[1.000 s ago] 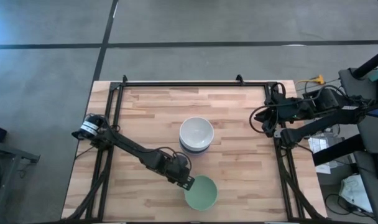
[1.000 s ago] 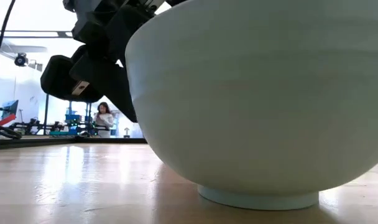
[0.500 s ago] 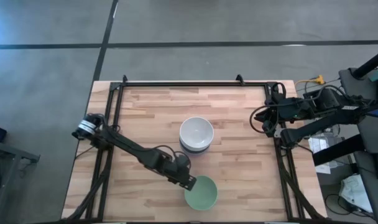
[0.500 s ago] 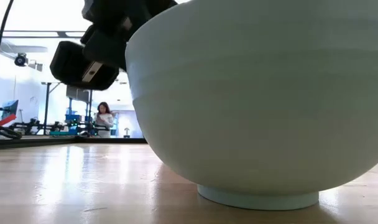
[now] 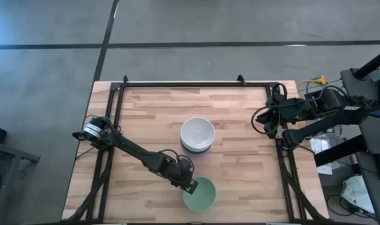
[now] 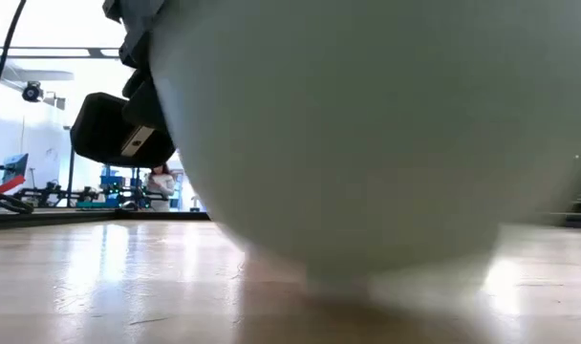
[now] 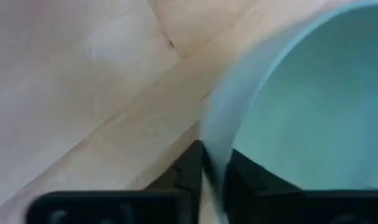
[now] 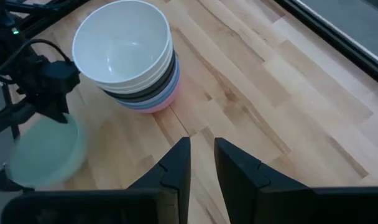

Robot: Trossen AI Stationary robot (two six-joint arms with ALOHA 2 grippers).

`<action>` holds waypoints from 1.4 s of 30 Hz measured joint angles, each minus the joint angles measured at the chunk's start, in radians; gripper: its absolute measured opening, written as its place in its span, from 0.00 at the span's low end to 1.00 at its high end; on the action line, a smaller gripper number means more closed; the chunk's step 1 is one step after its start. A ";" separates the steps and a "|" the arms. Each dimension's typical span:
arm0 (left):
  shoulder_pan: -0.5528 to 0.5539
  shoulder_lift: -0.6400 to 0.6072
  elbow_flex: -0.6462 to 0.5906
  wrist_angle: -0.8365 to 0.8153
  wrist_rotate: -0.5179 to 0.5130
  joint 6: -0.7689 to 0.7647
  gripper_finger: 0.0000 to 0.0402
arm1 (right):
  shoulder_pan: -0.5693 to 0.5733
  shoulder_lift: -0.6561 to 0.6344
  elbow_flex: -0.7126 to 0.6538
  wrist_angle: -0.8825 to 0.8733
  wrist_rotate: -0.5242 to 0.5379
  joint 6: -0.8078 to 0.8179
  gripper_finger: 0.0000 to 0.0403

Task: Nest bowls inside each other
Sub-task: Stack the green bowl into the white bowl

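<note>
On the wooden table (image 5: 240,169), the high view shows the left gripper (image 5: 191,185) at the mint green bowl (image 5: 200,195), near the front edge, by the bowl stack (image 5: 197,135). Left wrist view: fingers pinch the rim. The right gripper (image 8: 201,163) waits, slightly parted.

- one mint green bowl (image 5: 199,194), loose, toward 6 o'clock on the desk (image 5: 152,112).
- one stack of nested bowls (image 5: 197,136) near the desk's middle: a white bowl (image 8: 123,42) on top, then white, dark, blue and pink rims below it; the exact number of bowls in the stack cannot be told.
- two arms, each with one pair of fingers: left gripper (image 5: 191,185), right gripper (image 5: 260,119).
- one person (image 6: 160,184) in the room beyond.
</note>
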 joint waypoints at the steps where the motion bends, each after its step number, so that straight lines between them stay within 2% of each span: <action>1: 0.000 0.000 -0.001 0.001 0.003 0.002 0.04 | 0.002 0.000 0.000 0.000 -0.001 0.000 0.17; 5: 0.000 -0.005 -0.001 0.000 0.007 0.020 0.01 | 0.017 0.001 0.000 0.001 -0.023 -0.007 0.17; 11: 0.000 -0.048 0.004 -0.001 0.008 0.021 0.00 | 0.049 0.006 -0.013 0.027 -0.133 -0.095 0.17; 14: 0.001 -0.097 0.005 -0.026 -0.012 0.032 0.00 | 0.068 0.005 -0.042 0.100 -0.206 -0.148 0.17; 20: 0.001 -0.235 0.017 -0.163 -0.125 0.046 0.00 | 0.102 -0.003 -0.145 0.406 -0.463 -0.265 0.17; 24: 0.002 -0.331 0.045 -0.278 -0.231 0.055 0.00 | 0.114 -0.008 -0.215 0.616 -0.550 -0.280 0.17; 28: 0.014 -0.398 0.120 -0.410 -0.319 0.117 0.00 | 0.113 -0.019 -0.280 0.814 -0.640 -0.281 0.17; 32: 0.057 -0.416 0.235 -0.552 -0.358 0.244 0.00 | 0.113 -0.033 -0.361 1.106 -0.769 -0.281 0.17; 36: 0.135 -0.411 0.344 -0.669 -0.339 0.369 0.00 | 0.106 -0.045 -0.423 1.323 -0.769 -0.309 0.17; 42: 0.295 -0.372 0.489 -0.751 -0.213 0.493 0.00 | 0.080 -0.055 -0.449 1.354 -0.614 -0.327 0.17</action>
